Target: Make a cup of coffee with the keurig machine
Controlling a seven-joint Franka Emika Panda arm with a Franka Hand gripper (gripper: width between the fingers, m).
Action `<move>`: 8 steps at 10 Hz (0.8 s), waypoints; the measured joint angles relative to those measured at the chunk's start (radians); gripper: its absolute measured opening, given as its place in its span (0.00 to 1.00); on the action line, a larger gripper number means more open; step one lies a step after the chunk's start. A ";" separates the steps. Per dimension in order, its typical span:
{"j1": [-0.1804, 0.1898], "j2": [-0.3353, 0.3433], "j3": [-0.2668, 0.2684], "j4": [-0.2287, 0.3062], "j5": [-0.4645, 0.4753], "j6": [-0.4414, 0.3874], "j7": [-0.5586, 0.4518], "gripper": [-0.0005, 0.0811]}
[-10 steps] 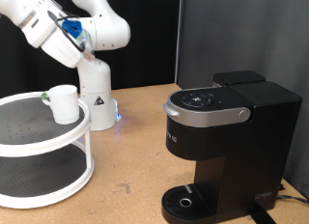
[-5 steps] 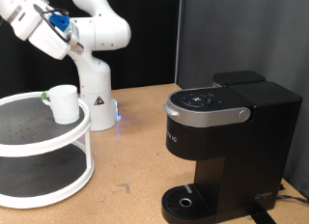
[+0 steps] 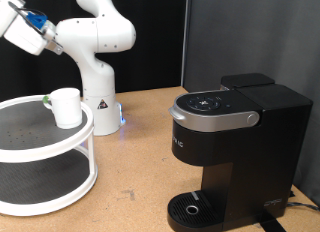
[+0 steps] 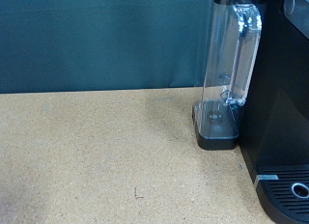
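The white cup (image 3: 66, 107) stands upright on the upper tier of a round white two-tier shelf (image 3: 20, 142) at the exterior view's left. The black keurig machine (image 3: 235, 152) stands at the right with its lid shut and its round drip tray (image 3: 190, 207) bare. The arm's wrist (image 3: 30, 24) is high in the top left corner, well above the cup; the hand's back end is cut off by the frame edge. The wrist view shows the keurig machine's side (image 4: 290, 98), its clear water tank (image 4: 232, 70) and no fingers. Nothing shows as held.
The robot's white base (image 3: 98, 102) stands behind the shelf on the brown table (image 3: 140, 162). A small green item (image 3: 47, 98) sits by the cup. A dark curtain closes the back.
The arm's wrist has swung up and to the exterior view's left, away from the cup and almost out of frame. Cup and keurig machine have not moved.
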 joint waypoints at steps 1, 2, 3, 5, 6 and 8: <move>-0.005 -0.016 -0.017 0.001 -0.005 -0.012 -0.021 0.01; -0.005 -0.015 -0.016 0.000 -0.005 -0.012 -0.014 0.01; -0.006 -0.014 -0.021 -0.001 0.004 -0.011 -0.013 0.01; -0.032 -0.021 -0.042 -0.002 0.018 0.000 -0.013 0.01; -0.055 -0.030 -0.055 -0.004 0.015 0.008 -0.016 0.01; -0.109 -0.042 -0.081 -0.020 -0.002 0.027 -0.022 0.01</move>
